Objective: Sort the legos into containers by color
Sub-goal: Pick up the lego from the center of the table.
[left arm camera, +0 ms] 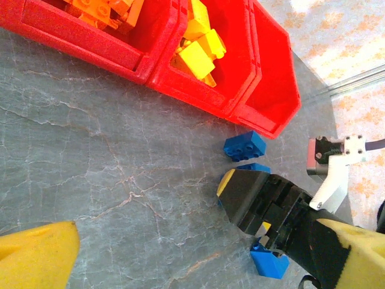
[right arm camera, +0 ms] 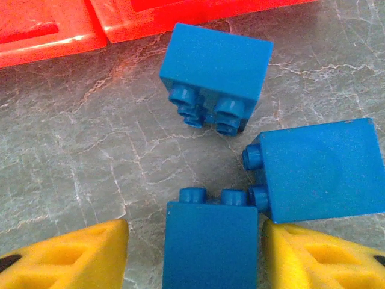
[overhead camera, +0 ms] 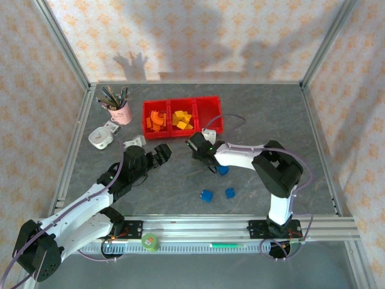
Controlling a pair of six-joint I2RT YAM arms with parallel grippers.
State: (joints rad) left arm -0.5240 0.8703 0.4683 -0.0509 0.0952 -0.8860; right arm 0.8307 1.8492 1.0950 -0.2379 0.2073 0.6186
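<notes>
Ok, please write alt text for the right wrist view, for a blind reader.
A small blue plastic brick sits between the two yellow fingertips of the right gripper, with a gap on one side, not yet clamped. Another blue brick and a third lie beyond it on the grey marbled table, near the low wall of the bright-red plastic bins.

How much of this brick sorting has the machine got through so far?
Done: orange bricks sit in the left bin, yellow bricks in the middle bin. In hand: the right gripper flanks a blue brick on the table, not yet clamped. Left: the other blue bricks lie outside, and the right bin looks empty.
</notes>
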